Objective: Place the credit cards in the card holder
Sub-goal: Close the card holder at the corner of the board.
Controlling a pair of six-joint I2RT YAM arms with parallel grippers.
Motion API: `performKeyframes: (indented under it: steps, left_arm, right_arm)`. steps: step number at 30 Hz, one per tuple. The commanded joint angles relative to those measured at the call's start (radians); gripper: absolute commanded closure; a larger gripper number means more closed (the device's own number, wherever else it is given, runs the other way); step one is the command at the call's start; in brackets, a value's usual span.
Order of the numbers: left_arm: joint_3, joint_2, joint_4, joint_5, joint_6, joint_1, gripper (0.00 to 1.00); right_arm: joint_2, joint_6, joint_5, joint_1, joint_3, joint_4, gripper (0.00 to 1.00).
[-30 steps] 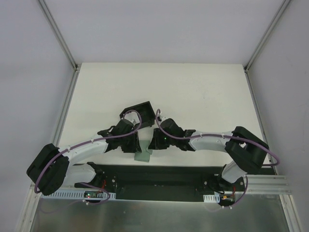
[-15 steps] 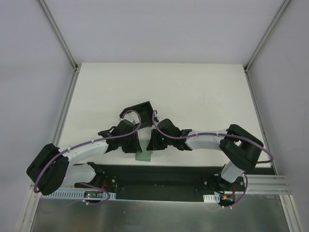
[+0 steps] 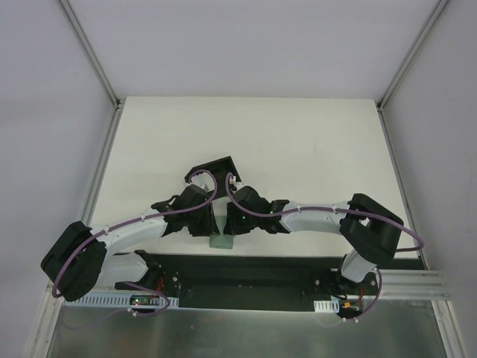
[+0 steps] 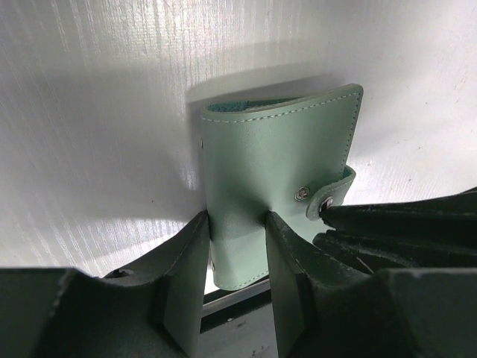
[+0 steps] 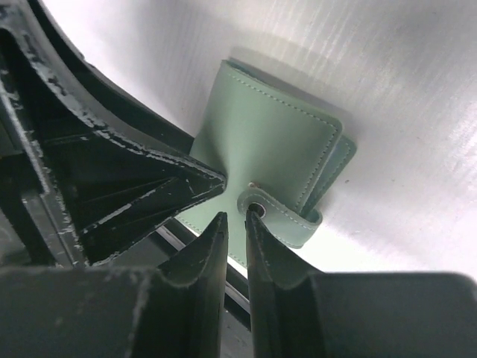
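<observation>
The black open box [image 3: 216, 170] stands on the white table just behind both wrists. No credit cards show in any view. A grey-green flat case [image 4: 276, 164] with a snap strap lies flat near the table's front edge, with my left gripper [image 4: 237, 224] shut on its lower part. In the top view the case [image 3: 220, 241] pokes out below the two grippers. My right gripper [image 5: 235, 216] has come in from the right; its jaws stand a narrow slit apart with nothing between them. Their tips are at the strap's snap [image 5: 257, 205] on the case [image 5: 268, 142].
The black mounting rail [image 3: 246, 272] runs along the table's near edge right below the case. White table [image 3: 313, 149] stretches behind and to both sides, bounded by grey walls with metal frame posts [image 3: 100, 149].
The right arm has slid left, bringing its gripper against the case beside the left gripper, and its jaws have narrowed a little. The left gripper and the case stay put.
</observation>
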State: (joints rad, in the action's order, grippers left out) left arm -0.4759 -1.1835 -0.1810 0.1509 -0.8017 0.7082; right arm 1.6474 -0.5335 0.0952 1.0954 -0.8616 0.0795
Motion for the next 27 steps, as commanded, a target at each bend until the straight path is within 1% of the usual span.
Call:
performKeyframes:
  steps: [1,6,10,12,14,24,25,27]
  left_arm:
    - [0.019,0.012,-0.003,-0.034,-0.008,0.010,0.66]
    - [0.025,0.024,-0.003,-0.039,-0.007,0.008,0.66]
    - [0.025,0.028,-0.002,-0.040,0.002,0.010,0.63]
    - [0.023,0.030,-0.003,-0.043,0.006,0.010,0.62]
    - [0.020,0.030,-0.002,-0.045,0.007,0.010,0.62]
    - [0.016,0.027,0.006,-0.028,0.021,0.010,0.63]
    - [0.017,0.025,0.008,-0.027,0.019,0.010,0.64]
    - [0.019,0.025,0.012,-0.022,0.021,0.010,0.63]
  right_arm:
    - [-0.006,0.010,-0.081,0.006,-0.030,-0.075,0.82]
    - [-0.012,0.009,-0.089,0.008,-0.021,-0.066,0.82]
    - [-0.066,0.017,-0.089,0.008,-0.001,-0.023,0.82]
    - [-0.074,0.007,-0.089,0.004,0.006,-0.030,0.82]
    - [-0.070,-0.006,-0.126,0.003,0.007,-0.040,0.82]
    - [0.005,-0.016,-0.106,0.000,-0.019,-0.034,0.81]
    - [0.012,-0.019,-0.073,0.000,-0.020,-0.032,0.82]
    - [0.028,-0.016,-0.069,-0.002,-0.024,-0.029,0.82]
